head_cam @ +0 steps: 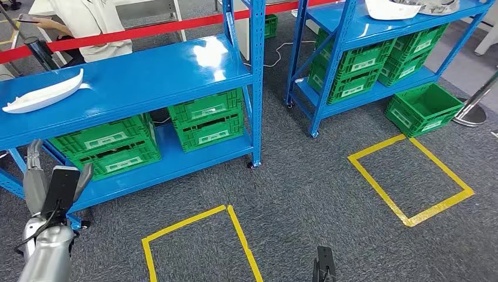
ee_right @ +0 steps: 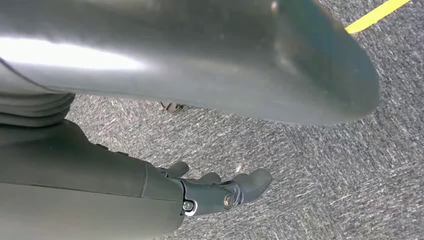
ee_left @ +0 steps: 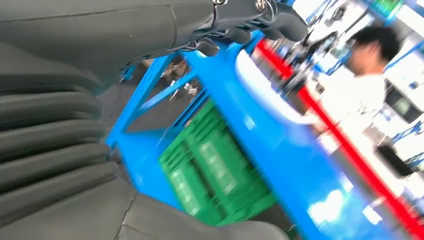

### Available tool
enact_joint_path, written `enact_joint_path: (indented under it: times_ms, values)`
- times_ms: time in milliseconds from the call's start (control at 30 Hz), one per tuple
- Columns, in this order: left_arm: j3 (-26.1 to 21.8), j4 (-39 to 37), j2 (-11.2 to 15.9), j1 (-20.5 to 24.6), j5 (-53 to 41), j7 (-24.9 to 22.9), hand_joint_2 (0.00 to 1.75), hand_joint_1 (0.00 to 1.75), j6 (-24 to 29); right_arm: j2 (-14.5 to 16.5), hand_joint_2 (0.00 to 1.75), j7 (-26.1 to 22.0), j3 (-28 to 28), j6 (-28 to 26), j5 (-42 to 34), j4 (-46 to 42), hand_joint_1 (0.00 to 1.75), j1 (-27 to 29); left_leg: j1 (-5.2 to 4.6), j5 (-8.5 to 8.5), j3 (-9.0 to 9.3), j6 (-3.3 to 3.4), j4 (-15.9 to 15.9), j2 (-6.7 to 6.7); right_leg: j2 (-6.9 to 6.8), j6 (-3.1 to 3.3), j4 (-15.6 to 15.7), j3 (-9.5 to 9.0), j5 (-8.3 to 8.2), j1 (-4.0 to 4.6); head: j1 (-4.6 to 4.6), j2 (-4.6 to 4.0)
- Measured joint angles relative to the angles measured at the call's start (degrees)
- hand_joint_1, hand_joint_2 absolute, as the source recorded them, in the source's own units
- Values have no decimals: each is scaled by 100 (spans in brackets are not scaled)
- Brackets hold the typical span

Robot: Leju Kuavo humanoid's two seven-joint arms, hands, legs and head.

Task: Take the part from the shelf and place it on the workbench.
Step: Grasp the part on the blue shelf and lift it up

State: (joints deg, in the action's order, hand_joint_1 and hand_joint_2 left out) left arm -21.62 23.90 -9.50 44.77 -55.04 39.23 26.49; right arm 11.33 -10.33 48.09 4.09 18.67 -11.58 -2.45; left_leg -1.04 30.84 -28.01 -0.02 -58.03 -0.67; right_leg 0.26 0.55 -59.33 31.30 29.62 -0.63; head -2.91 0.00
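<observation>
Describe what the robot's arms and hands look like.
The left arm is silver metal with a black cable looping along it, ending in a grey wrist and a black flat block. The left hand has a grey ribbed cover and dark fingers with small metal screws. The right hand is dark grey, with silver screws at the fingers, under a shiny silver shell.

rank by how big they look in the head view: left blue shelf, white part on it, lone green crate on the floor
1. left blue shelf
2. green crate
3. white part, though the crate is farther away, so these two are close.
</observation>
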Motion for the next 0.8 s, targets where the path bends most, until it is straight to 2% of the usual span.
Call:
enact_joint_path:
  times_ms: [100, 267, 300, 367, 433, 500, 533, 567, 600, 667, 700, 733, 800]
  values:
    - [271, 132, 3, 13, 271, 8, 0, 0, 91, 8, 0, -4, 15, 0, -2, 0, 0, -1, -1, 2, 0, 2, -5, 1, 1, -3, 3, 0, -2, -3, 0, -1]
    - [999, 513, 52, 23, 992, 41, 0, 0, 354, 33, 0, -48, 63, 0, -7, 11, 0, -7, -39, 6, -31, 54, -27, -1, 2, -61, 21, -9, -48, -26, 2, -2]
    - [1134, 604, 66, 22, 1131, 45, 0, 0, 420, 37, 0, -61, 77, -1, -10, 13, 0, -8, -36, 3, -44, 80, -1, 0, 2, -79, 2, -11, -86, -26, 0, -2]
    - [1381, 810, 81, 14, 1396, 54, 0, 0, 564, 42, 0, -85, 112, -8, -24, 14, 0, -11, -12, 12, 0, 173, 101, -2, -6, -125, -128, 32, -152, -26, -4, -1]
    - [1601, 1024, 90, 6, 1653, 61, 0, 0, 711, 43, 0, -100, 147, -20, -45, 15, 0, -30, 19, 36, 90, 250, 182, 0, -8, -151, -454, 271, -74, -22, -6, -1]
    - [1801, 1193, 97, -22, 1880, 63, 0, 0, 837, 43, 0, -108, 176, -28, -62, 15, 0, -48, 30, 62, 142, 267, 196, 7, -3, -159, -1025, 707, 129, -28, -5, -1]
    - [1889, 1260, 101, -62, 1967, 63, 0, 0, 884, 43, 0, -108, 189, -31, -66, 15, 0, -47, 35, 85, 173, 255, 196, 9, -3, -175, -1285, 933, 168, -40, -5, 0]
    - [1971, 1324, 105, -111, 2032, 64, 0, 0, 920, 43, 0, -108, 200, -32, -67, 15, 0, -37, 44, 116, 218, 229, 194, 8, -5, -203, -1397, 1089, 100, -57, -5, 0]
    - [2019, 1365, 108, -155, 2047, 66, 0, 0, 936, 43, 0, -108, 205, -32, -67, 15, 0, -22, 61, 156, 276, 194, 193, 6, -7, -241, -1324, 1155, -73, -79, -5, 0]
    - [2058, 1412, 111, -207, 2010, 68, 0, 0, 931, 43, 0, -107, 208, -26, -61, 15, 0, 16, 116, 284, 429, 110, 188, 2, -15, -327, -734, 1038, -555, -130, -5, 0]
    - [2061, 1425, 112, -220, 1999, 69, 0, 0, 923, 48, 0, -105, 208, -20, -56, 21, 0, 32, 136, 352, 500, 58, 191, 0, -18, -354, -487, 975, -701, -132, -7, -1]
    - [2083, 1462, 115, -240, 2036, 72, 0, 0, 931, 57, 0, -108, 208, -14, -44, 33, 0, 35, 146, 414, 539, 3, 192, 4, -31, -341, -273, 883, -700, -123, -14, -1]
    - [2172, 1591, 124, -291, 2220, 80, 0, 0, 1003, 73, 0, -121, 208, -5, -21, 56, 0, 30, 131, 488, 598, -91, 215, 17, -26, -202, -185, 791, -503, -84, -37, -1]
